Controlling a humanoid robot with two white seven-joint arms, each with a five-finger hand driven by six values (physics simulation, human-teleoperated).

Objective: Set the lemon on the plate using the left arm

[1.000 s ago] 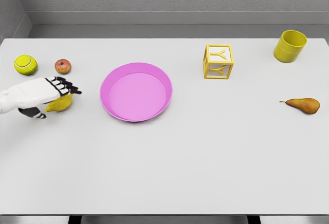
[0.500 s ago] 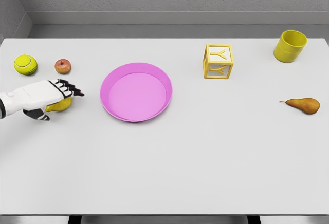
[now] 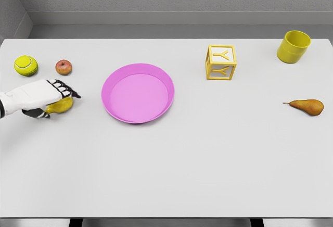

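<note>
On the white table (image 3: 166, 175), a yellow-green tennis ball (image 3: 26, 65) sits near the far left edge with a small red apple (image 3: 63, 67) just beside it. A yellow open-frame letter block (image 3: 221, 62) stands right of centre, a yellow cup (image 3: 294, 47) stands upright in the far right corner, and a brown pear (image 3: 307, 106) lies on its side nearer along the right edge.

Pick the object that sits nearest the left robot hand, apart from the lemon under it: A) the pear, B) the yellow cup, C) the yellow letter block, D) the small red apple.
D: the small red apple lies just behind the left robot hand at the table's left side, while the cup, the pear and the block all stand far to the right, beyond the pink plate.
</note>
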